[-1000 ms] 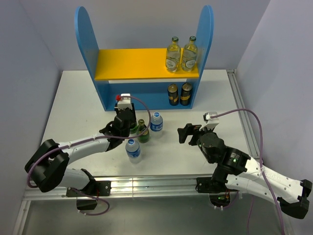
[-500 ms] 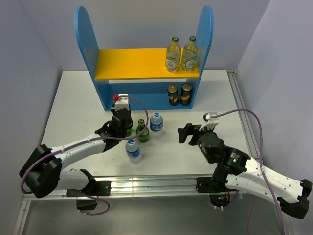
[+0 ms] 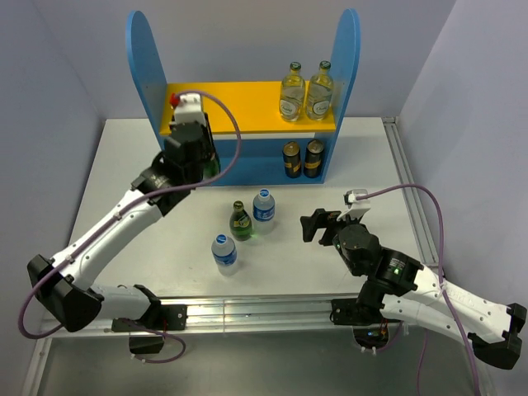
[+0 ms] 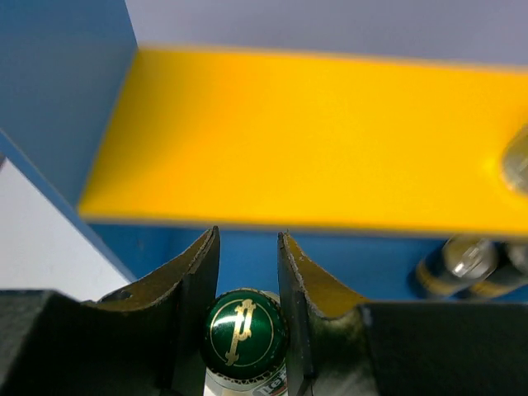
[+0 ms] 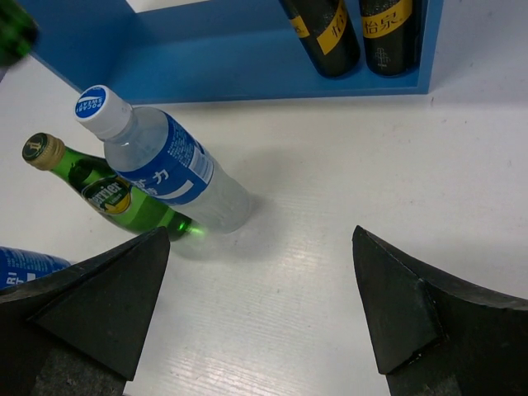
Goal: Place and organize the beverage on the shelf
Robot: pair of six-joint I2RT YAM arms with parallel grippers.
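The beverage is split between the shelf (image 3: 144,58) and the bench (image 3: 115,181). At the left, the left hand (image 4: 247,247) is clamped on the neck of a green glass bottle (image 4: 245,330) — its round green cap with a gold emblem sits between the two dark fingers. The bottle is held up just in front of the shelf's yellow-orange upper board (image 3: 231,107), whose smooth left and middle stretch is free. Mid-bench, a clear plastic water bottle (image 3: 223,252) stands nearest the front edge. Behind it a second green bottle (image 3: 240,223) and another water bottle (image 3: 263,206) stand just beside each other, with open white surface around them. Two clear glass bottles (image 3: 291,91) stand side by side at the board's right end, by the round-topped panel, and two dark cans (image 3: 302,158) stand below on the lower level. The right hand (image 5: 264,313) hovers over the bench with its fingers spread wide — gripping nothing
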